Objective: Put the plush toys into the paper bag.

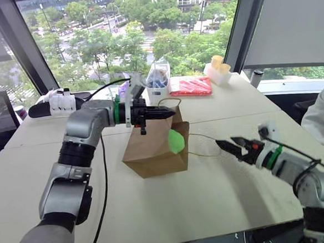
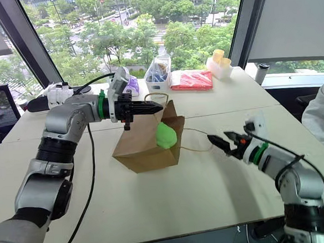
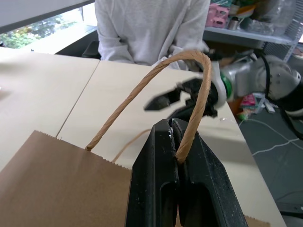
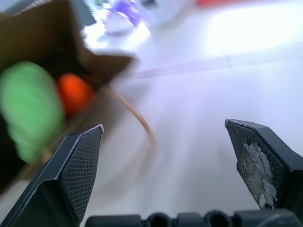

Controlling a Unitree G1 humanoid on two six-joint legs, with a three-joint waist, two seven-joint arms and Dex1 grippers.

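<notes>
Right gripper (image 1: 226, 145), jaws wide and empty, hovers over the worktop (image 1: 212, 207) beside the paper bag (image 1: 153, 150). At its mouth sit the green plush toy (image 1: 176, 141) and orange plush toy (image 4: 73, 92), apparently soft and light. Left gripper (image 1: 167, 113) pinches the twine handle (image 3: 189, 94), jaws closed.

Daylight is pouring in through the windows (image 1: 128, 35), lighting the table (image 1: 222, 189) evenly; the right wrist view is smearing with blur.
</notes>
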